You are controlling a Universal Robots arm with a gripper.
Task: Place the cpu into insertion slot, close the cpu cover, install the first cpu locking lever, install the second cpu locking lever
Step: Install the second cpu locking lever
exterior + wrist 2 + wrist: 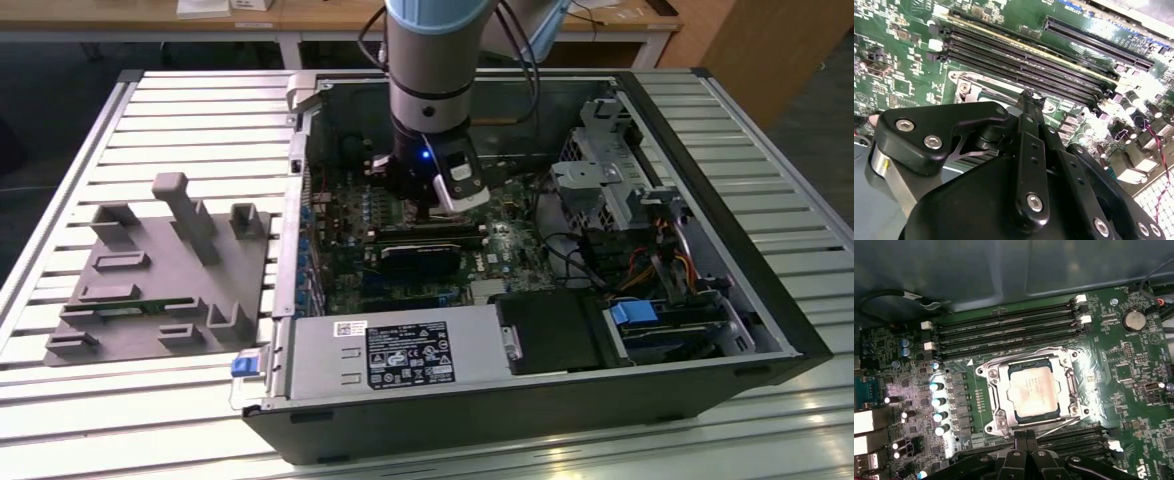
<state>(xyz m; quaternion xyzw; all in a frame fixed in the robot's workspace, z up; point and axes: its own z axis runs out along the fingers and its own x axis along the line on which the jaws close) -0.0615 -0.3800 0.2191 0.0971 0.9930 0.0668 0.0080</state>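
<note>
Your gripper (1026, 436) fills the near edge of the first wrist view, its black fingers (1026, 440) drawn together to a point with nothing between them. Just beyond the tips lies the insertion slot (994, 412) on the green circuit board (1134, 375), and you see the cpu (1033, 390) seated in it, silvery top up. Around the chip the cpu cover (1001, 390) lies flat, its square window framing the metal top. Farther off, four long black memory slots (1004, 330) run side by side across the board.

Seen in the second wrist view, the gripper (1029, 100) stands over the socket's metal rim (966, 87).

From the exterior view, you look at the arm (430, 60) reaching down into the open computer case (747, 330), with a grey fixture tray (160, 270) on the slatted table (134, 110) to the exterior view's left.
</note>
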